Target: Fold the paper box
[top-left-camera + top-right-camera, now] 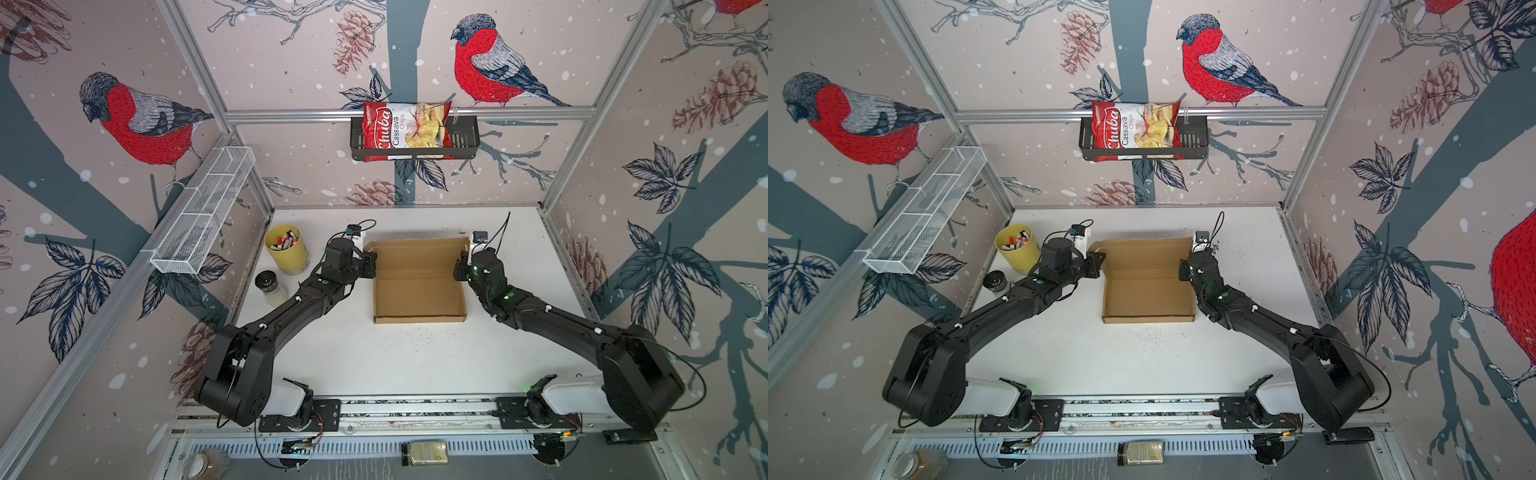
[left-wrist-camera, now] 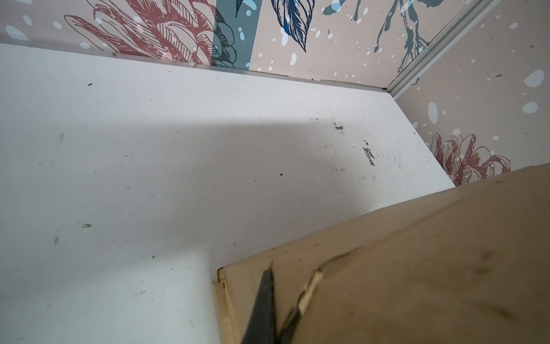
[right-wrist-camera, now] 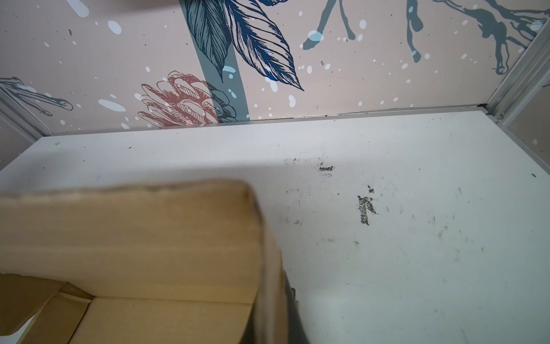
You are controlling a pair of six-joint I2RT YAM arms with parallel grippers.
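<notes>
**Step in hand:** closing the lid. The paper box (image 1: 419,291) sits as a shallow tray with walls up along its near and side edges. The lid panel rises from the far wall; how steeply, I cannot tell. The tray looks formed and the lid is not yet down, so I judge the job past halfway.

**Left hand** (image 1: 369,262): drawn narrow at the lid's left end, by the hinge corner. The left wrist view shows a dark finger (image 2: 262,306) against the cardboard with a flap edge nipped beside it. I take it as holding the side flap.

**Right hand** (image 1: 460,268): likewise drawn narrow, at the lid's right end. The right wrist view shows the flap running down to a dark finger (image 3: 293,315) on its outer face. The other finger shows on the inner face, so a grip is probable.

**Position:** the box lies midway between the left and right edges of the tabletop (image 1: 395,365), nearer the far edge than the near one and roughly square to them. The hands bracket it at the tray's far corners, both touching cardboard. A yellow cup (image 1: 286,249) stands toward the far left corner, apart from the box.

**Next move, as I judge it:** swing both hands together toward the near edge, carrying the lid over the tray. The side flaps should be turned inward so they slip inside the side walls. The pace must match, since one hand leading would skew the lid or drag the light tray.
</notes>
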